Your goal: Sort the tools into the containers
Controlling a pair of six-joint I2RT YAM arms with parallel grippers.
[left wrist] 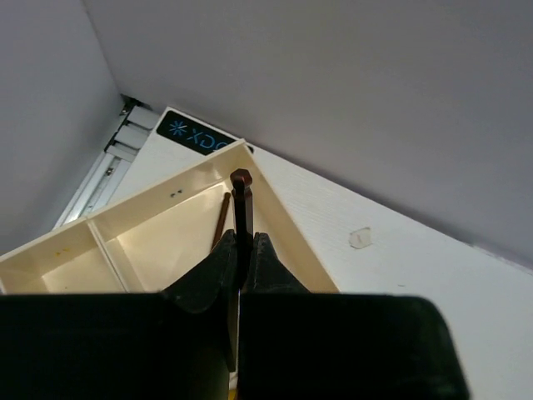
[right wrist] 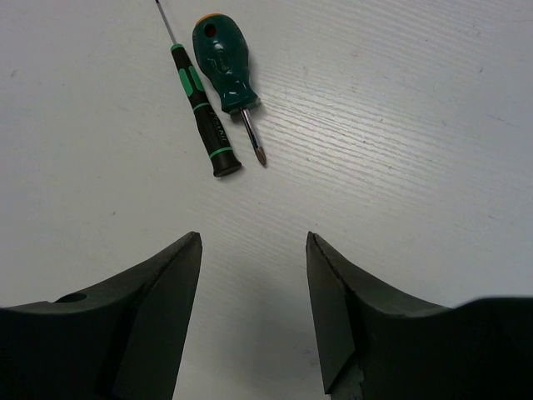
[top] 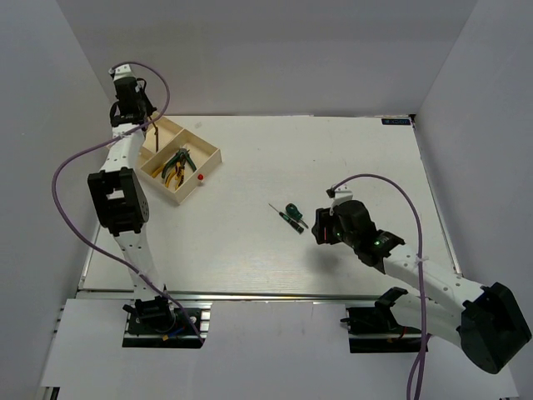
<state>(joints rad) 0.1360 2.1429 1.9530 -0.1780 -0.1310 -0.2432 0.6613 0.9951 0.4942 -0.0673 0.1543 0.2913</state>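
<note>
The cream divided tray (top: 200,140) stands at the far left of the table. My left gripper (top: 146,125) hovers over its far compartment, shut on a dark hex key (top: 156,138). In the left wrist view the hex key (left wrist: 241,204) stands upright between the fingers of the gripper (left wrist: 240,242), above the tray (left wrist: 287,229), where a thin brown rod (left wrist: 221,218) lies. Pliers with orange and green handles (top: 175,166) lie in the near right compartment. My right gripper (right wrist: 254,242) is open and empty, just short of a thin green-handled screwdriver (right wrist: 200,108) and a stubby green screwdriver (right wrist: 223,62) on the table.
A tiny red knob (top: 201,177) lies on the table beside the tray. Both screwdrivers (top: 287,214) lie mid-table, left of my right gripper (top: 321,231). White walls close off the left, back and right sides.
</note>
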